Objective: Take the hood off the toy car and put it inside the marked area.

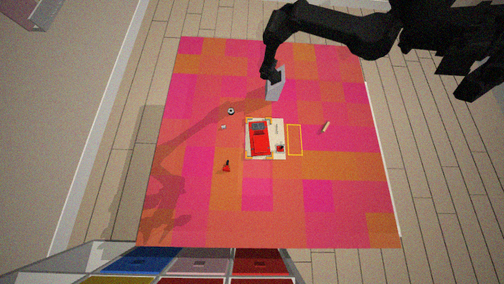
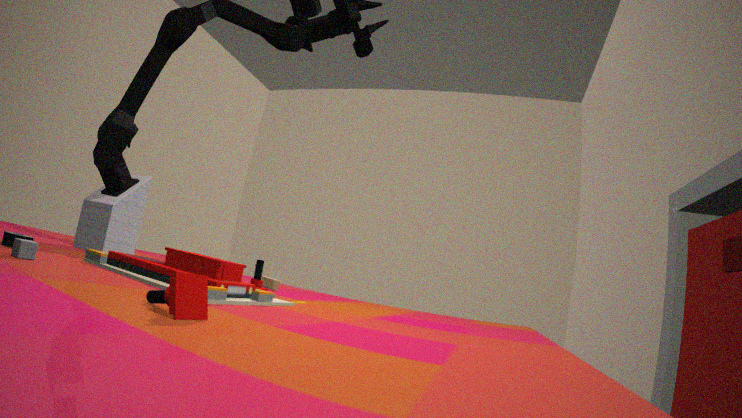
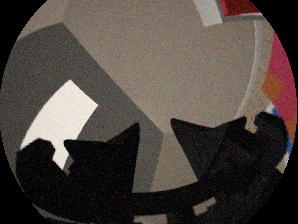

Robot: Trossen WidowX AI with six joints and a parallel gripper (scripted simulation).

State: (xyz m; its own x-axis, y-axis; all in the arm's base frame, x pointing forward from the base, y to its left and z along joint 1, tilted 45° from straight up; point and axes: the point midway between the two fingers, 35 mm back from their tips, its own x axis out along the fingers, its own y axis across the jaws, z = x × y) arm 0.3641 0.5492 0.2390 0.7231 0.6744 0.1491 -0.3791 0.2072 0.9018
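The red toy car (image 1: 251,140) lies on a pale base plate (image 1: 278,122) between orange-topped corner blocks. The hood (image 1: 261,144) (image 2: 194,263) appears to be the raised red panel on the car. The marked area (image 1: 287,139) is a yellow outline on the table, just right of the plate in the top view. My gripper (image 2: 384,13) (image 3: 154,123) is partly open and empty, raised high above the table and well away from the car. The wrist view shows the two fingertips apart with only walls and ceiling between them.
A red block with a black peg (image 1: 226,168) (image 2: 189,295), a small ring (image 1: 231,111) and a small pale cube (image 1: 223,126) (image 2: 24,248) lie left of the plate. Another red pegged part (image 1: 280,148) sits on the plate. A wooden stick (image 1: 325,126) lies right of the outline.
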